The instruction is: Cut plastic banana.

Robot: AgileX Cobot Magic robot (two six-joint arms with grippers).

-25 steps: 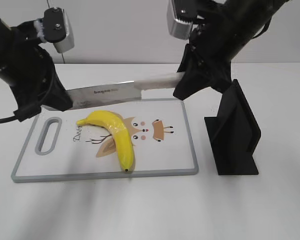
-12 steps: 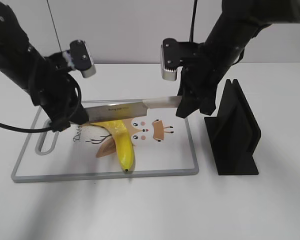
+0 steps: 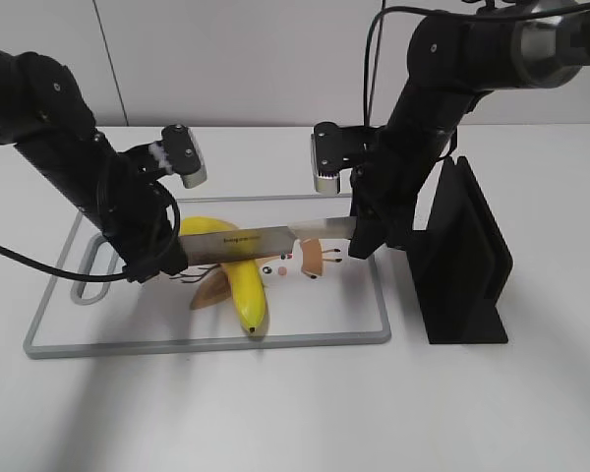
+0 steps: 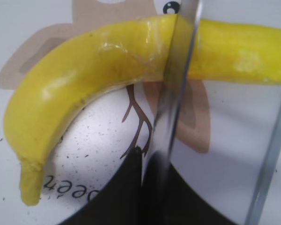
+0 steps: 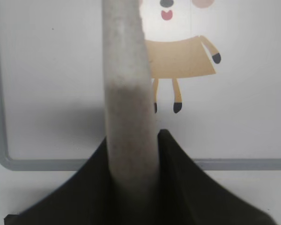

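Note:
The yellow plastic banana (image 3: 244,295) lies on the white cutting board (image 3: 315,310); it also shows in the left wrist view (image 4: 84,89). A knife with a steel blade (image 3: 238,241) and whitish handle (image 3: 324,228) lies across the banana's middle, edge down on it. My left gripper (image 3: 162,258) is shut on the blade's tip end (image 4: 171,117). My right gripper (image 3: 364,236) is shut on the handle (image 5: 129,117). The blade hides the banana where they cross.
A black knife stand (image 3: 462,265) stands just right of the board, close to my right arm. The board has a grey rim and a handle slot (image 3: 84,290) at its left end, and a cartoon print (image 5: 178,56).
Both arms have come down and inward with the knife. The blade went from above the board's far edge to resting across the banana.

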